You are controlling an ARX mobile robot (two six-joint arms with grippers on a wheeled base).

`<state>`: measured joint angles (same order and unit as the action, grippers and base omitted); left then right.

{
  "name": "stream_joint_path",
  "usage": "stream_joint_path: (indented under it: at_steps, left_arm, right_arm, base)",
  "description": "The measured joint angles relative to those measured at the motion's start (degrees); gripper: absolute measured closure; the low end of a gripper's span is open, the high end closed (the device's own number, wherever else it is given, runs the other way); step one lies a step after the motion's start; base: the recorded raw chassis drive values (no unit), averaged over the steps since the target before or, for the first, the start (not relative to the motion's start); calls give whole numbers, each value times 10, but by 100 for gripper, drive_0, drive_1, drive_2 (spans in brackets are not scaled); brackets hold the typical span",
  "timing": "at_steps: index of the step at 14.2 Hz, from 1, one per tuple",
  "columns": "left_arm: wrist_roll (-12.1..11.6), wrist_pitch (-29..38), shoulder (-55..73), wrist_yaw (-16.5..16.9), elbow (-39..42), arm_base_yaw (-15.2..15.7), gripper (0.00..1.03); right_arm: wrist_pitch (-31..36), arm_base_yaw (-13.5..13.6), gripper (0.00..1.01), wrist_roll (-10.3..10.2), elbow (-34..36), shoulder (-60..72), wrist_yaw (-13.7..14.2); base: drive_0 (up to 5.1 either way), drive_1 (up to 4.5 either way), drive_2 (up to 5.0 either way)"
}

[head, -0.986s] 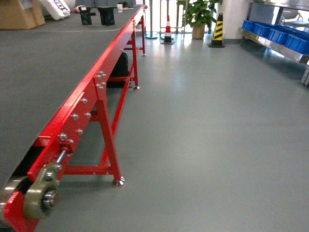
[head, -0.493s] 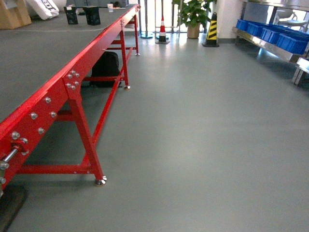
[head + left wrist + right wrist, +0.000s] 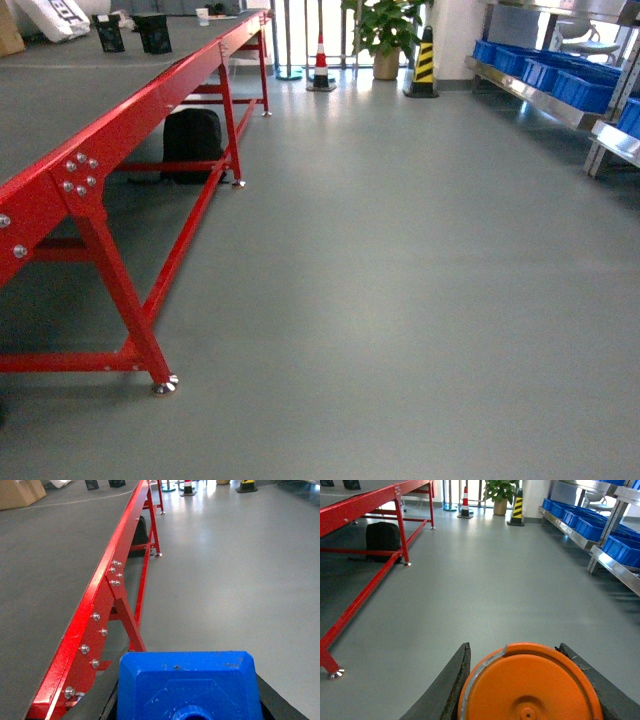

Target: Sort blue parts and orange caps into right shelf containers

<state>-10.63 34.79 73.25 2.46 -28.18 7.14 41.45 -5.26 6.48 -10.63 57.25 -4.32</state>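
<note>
In the left wrist view a bright-blue blocky part (image 3: 189, 685) fills the bottom of the frame, and my left gripper (image 3: 187, 700) is shut on it, black fingers (image 3: 112, 702) showing at both sides. An orange cap (image 3: 530, 685), seen end-on as a round disc, sits between the dark fingers (image 3: 447, 687) of my right gripper (image 3: 527, 690), which is shut on it. The blue shelf containers (image 3: 560, 75) line the steel shelf (image 3: 520, 95) at the far right; they also show in the right wrist view as blue bins (image 3: 592, 525). Neither gripper appears in the head view.
A long red conveyor frame (image 3: 120, 130) with a grey belt runs along the left, its foot (image 3: 163, 384) on the floor. A black bag (image 3: 192, 140) lies under it. Traffic cones (image 3: 320, 62) and a potted plant (image 3: 380, 30) stand at the far end. Grey floor (image 3: 400, 280) lies between.
The head view has swung right: the conveyor has slid to the left and its near end roller has left the frame. The shelf with blue bins shows more at the right.
</note>
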Motion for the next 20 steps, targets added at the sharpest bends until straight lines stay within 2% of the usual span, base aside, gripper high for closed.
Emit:
stream_joint_path:
  at_steps: [20]
  left_arm:
    - [0, 1, 1, -3, 0, 2, 58]
  right_arm:
    - [-3, 0, 58, 0, 0, 0, 0]
  base:
    - [6, 438, -427]
